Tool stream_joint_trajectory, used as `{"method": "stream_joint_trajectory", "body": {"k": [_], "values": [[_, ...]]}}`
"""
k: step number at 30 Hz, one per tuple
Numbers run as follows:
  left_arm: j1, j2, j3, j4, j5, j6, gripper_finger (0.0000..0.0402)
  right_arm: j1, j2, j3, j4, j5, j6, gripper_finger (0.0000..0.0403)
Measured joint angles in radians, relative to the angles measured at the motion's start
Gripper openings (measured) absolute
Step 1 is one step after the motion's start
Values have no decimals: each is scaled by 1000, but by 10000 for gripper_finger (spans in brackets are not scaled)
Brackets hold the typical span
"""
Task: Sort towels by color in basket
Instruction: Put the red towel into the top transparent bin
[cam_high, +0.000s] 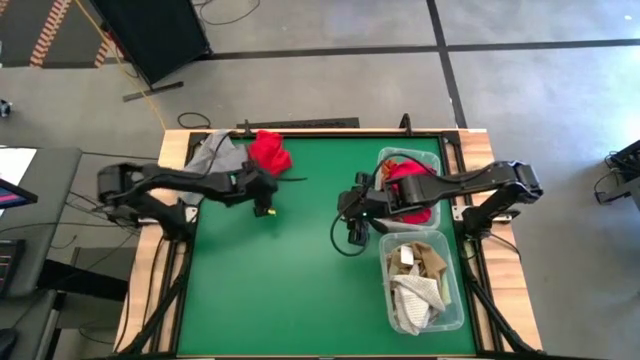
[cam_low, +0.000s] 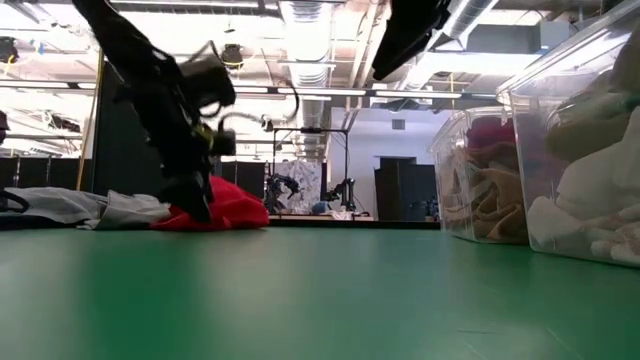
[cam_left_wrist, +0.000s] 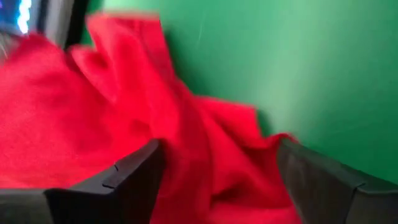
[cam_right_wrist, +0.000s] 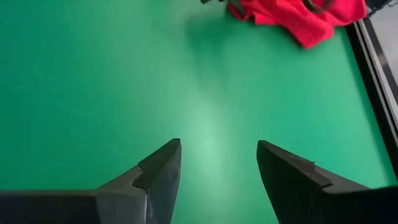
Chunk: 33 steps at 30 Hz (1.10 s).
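A red towel (cam_high: 268, 152) lies crumpled at the far left of the green table, and a grey-white towel (cam_high: 213, 152) lies beside it on the left. My left gripper (cam_high: 262, 190) is open and down at the red towel's near edge (cam_low: 225, 208). In the left wrist view its gripper (cam_left_wrist: 214, 180) has red cloth (cam_left_wrist: 93, 112) filling the gap between the fingers. My right gripper (cam_high: 352, 228) hangs open over bare table (cam_right_wrist: 217, 168), left of the bins. The red towel (cam_right_wrist: 292, 15) shows far ahead of it. My left gripper comes at the red towel from above, slanting toward the table's right side. Its open fingers (cam_left_wrist: 134, 177) straddle a ridge of the cloth (cam_left_wrist: 211, 155) at the towel's near edge, and the cloth lies against their inner sides. The towel rests on the table.
Two clear plastic bins stand along the right edge. The far one (cam_high: 385, 158) holds red cloth. The near one (cam_high: 455, 300) holds tan and white towels. In the low view they are the far bin (cam_low: 470, 180) and the near bin (cam_low: 580, 150). Green table lies bare between the arms.
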<state>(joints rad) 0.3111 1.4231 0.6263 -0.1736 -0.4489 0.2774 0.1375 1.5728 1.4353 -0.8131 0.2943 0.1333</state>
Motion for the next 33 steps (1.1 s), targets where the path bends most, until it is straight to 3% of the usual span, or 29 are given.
{"method": "stream_joint_trajectory", "body": {"k": [3,7,10,13,19,20,26,33], "values": [[57,74,23,5,29,-9,300,11,10,0,3,0,-1,240],[138,143,41,19,174,-19,295,30,17,0,0,0,-3,240],[168,162,41,32,229,-28,266,42,19,0,0,0,-3,240],[177,160,39,37,292,-21,203,54,19,0,2,0,-3,240],[161,154,37,73,437,-10,28,52,19,0,-2,0,23,240],[152,154,37,82,464,-9,16,51,19,0,-3,0,23,240],[37,158,45,129,604,-45,5,53,19,0,-10,0,48,240],[-181,159,151,122,610,-42,4,60,19,0,-44,-5,76,240]]}}
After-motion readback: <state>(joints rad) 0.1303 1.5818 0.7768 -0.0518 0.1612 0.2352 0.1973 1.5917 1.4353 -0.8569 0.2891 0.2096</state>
